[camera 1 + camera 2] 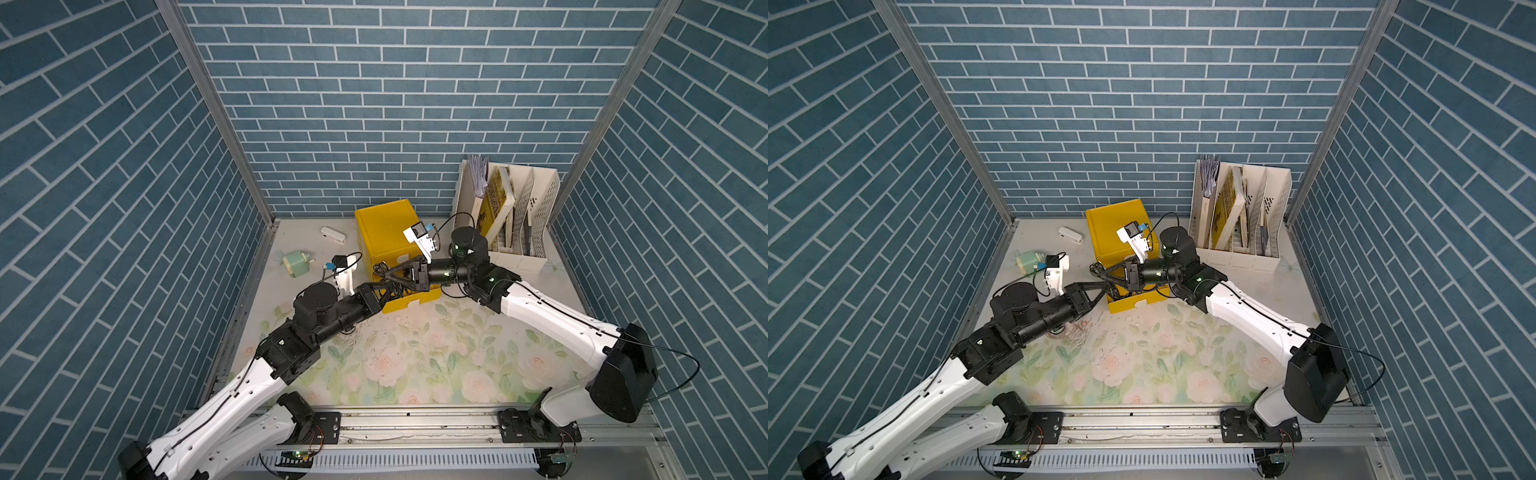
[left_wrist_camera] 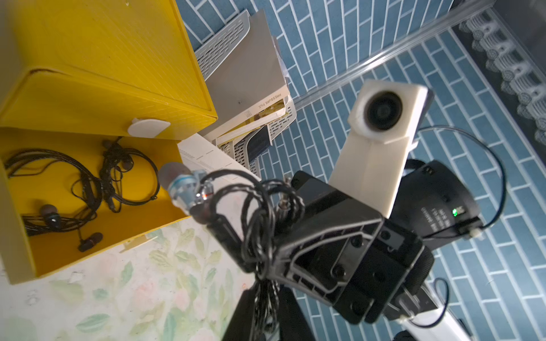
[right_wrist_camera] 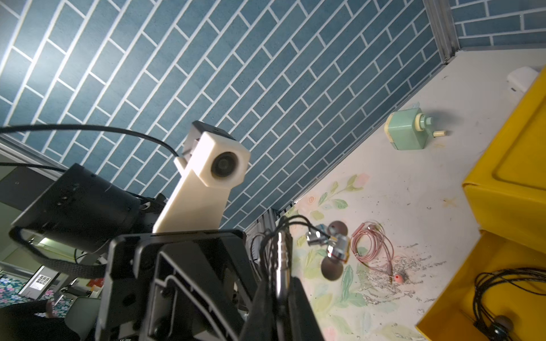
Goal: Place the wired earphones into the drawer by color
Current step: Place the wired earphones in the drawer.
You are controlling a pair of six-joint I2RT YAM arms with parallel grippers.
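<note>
Black earphones, braided cable and silver buds, held over open bottom drawer. Right pincer clamped on plug. Left pincer around cable, grip unclear. More black coils in drawer. Pink earphones on surface.

A grey folder in the white file rack bears "PRESSURE FILE" along its edge

Blue brick-pattern walls around a floral-print tabletop, white file rack at back.
</note>
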